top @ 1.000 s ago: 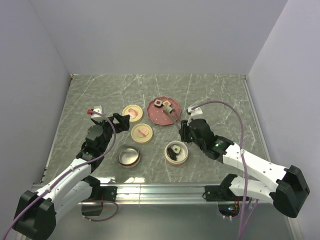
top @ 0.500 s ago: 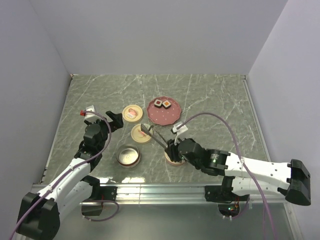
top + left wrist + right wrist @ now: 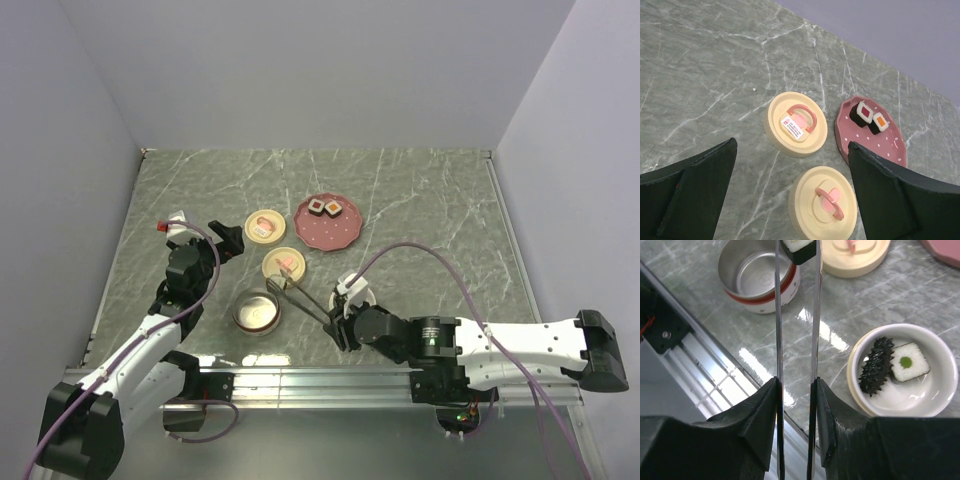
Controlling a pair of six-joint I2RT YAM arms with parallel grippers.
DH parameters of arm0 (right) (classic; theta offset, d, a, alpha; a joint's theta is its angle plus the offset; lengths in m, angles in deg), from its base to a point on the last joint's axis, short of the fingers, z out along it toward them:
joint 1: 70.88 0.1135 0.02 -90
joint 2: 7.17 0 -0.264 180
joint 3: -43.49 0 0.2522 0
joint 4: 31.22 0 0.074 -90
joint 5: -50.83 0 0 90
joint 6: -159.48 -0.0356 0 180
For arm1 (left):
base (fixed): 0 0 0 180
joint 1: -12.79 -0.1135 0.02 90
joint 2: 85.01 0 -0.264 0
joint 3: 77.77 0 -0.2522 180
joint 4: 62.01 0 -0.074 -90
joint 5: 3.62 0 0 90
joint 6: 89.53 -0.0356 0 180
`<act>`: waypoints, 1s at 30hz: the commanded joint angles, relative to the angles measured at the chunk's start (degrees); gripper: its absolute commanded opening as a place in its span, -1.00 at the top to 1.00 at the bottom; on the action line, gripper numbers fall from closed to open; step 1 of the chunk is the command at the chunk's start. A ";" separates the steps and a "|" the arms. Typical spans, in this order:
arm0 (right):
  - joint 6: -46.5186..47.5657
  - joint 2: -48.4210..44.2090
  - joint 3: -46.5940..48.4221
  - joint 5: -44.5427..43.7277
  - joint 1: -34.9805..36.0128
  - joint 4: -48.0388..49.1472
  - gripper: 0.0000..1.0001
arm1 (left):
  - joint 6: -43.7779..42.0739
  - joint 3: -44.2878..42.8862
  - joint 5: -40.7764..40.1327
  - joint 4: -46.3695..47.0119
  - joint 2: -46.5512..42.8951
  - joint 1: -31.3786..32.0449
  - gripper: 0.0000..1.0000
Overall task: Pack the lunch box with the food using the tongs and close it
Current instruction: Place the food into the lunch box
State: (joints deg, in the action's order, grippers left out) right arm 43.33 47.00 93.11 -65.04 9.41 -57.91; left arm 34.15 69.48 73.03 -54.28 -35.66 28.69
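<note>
Right tool (image 3: 796, 395) is clamped on the tongs (image 3: 778, 315): both slim arms are squeezed btwn its black fingers at the handle end. A white-topped piece (image 3: 799, 249) w/ dark sides is pinched at the tong tips. In the wrist view that piece is seen just beside the rim of the steel cup (image 3: 757, 304), btwn it and the near cream lid (image 3: 855, 257); whether it hangs over the cup or over the lid can't be told. The cup is banded in red.

To the right of it a white bowl (image 3: 855, 357) is set on the tabletop (image 3: 850, 305), w/ a spiky dark piece (image 3: 874, 371) & a green-dotted piece (image 3: 909, 362) lying side by side in it, touching.

Left tool (image 3: 228, 238) is spread wide and held above the tabletop on the left side. Ahead of it a pink plate (image 3: 852, 150) is seen w/ two pieces on it, a red-centred piece (image 3: 860, 112) & an orange-centred piece (image 3: 878, 123), touching. The far cream lid (image 3: 795, 122) lies just left of the plate.
</note>
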 commanded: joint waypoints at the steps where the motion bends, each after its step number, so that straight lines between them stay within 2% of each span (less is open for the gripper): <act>1: -0.74 1.19 0.79 -2.61 2.23 2.73 0.69 | 0.52 -1.85 0.95 1.09 -0.21 -0.43 -0.99; 15: 3.39 3.31 2.28 -0.07 5.22 6.33 0.69 | 0.52 -1.67 1.48 1.36 -0.21 -0.70 -0.99; 24: 4.79 8.49 4.83 1.61 5.40 6.87 0.68 | 0.52 -1.67 1.57 1.44 -0.04 -0.70 -0.99; 28: 4.88 8.41 5.01 0.73 5.40 6.60 0.48 | 0.52 -1.67 1.57 1.44 -0.12 -0.78 -0.99; 30: 4.97 7.53 4.84 0.56 5.31 6.69 0.27 | 0.61 -1.67 1.57 1.44 -0.12 -0.78 -0.99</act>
State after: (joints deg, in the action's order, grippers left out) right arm 47.50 56.03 94.86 -63.09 14.37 -54.45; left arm 34.21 69.48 73.54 -54.28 -35.66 28.19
